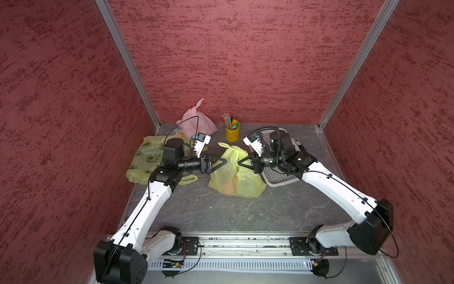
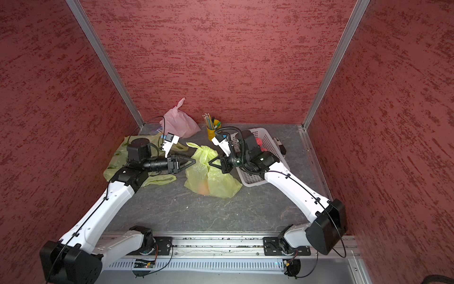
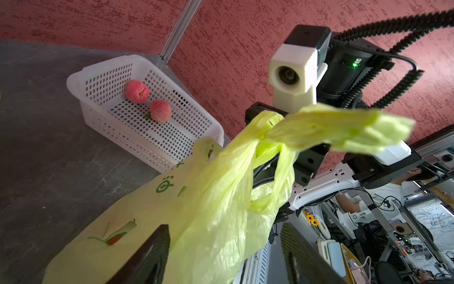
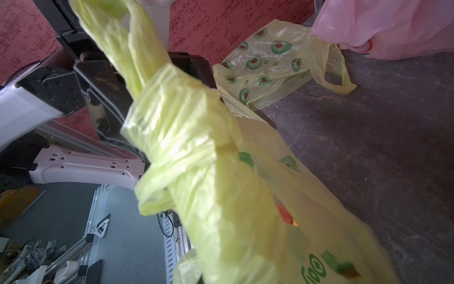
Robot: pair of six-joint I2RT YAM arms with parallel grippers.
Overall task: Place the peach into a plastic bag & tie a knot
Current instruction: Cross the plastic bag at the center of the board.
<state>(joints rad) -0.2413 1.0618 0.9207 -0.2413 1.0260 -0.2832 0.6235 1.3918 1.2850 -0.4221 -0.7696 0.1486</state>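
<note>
— Two arms, and we see them mirrored: the left arm (image 1: 157,194) and the right arm (image 1: 336,186) both rise from the rail (image 1: 245,246) at the near edge, elbows thrown outward, forearms turned in so the grippers face each other.

— Agreed. We put the left gripper (image 1: 221,161) (image 2: 192,162) level with the table (image 1: 221,214), wrist bent inward from the forearm, pointing at the top of the yellow-green bag (image 1: 235,177). How do we read its fingers (image 3: 147,255)?

— From its wrist view we see both well apart, the bag's side showing between them, nothing pinched.

— And the right gripper (image 1: 240,162) (image 2: 211,163)?

— It meets the bag from the opposite side, right at the handles (image 4: 177,115). Its own camera is filled with plastic, so we cannot see the jaws there; we take them as closed. In the left wrist view one handle runs up to those jaws and the bag's neck stands off the table, so we read that as a grip on the bag.

— The handles look wrapped round one another.

— Yes, we see one band crossing over the other; how tight, we cannot tell.

— Where is the peach (image 1: 228,188)?

— Inside the bag, an orange patch low down through the plastic, on the table between the two arms. We also count two other peaches (image 3: 137,90) in the white basket (image 3: 98,64), which lies just beside the bag under the right forearm.
</note>
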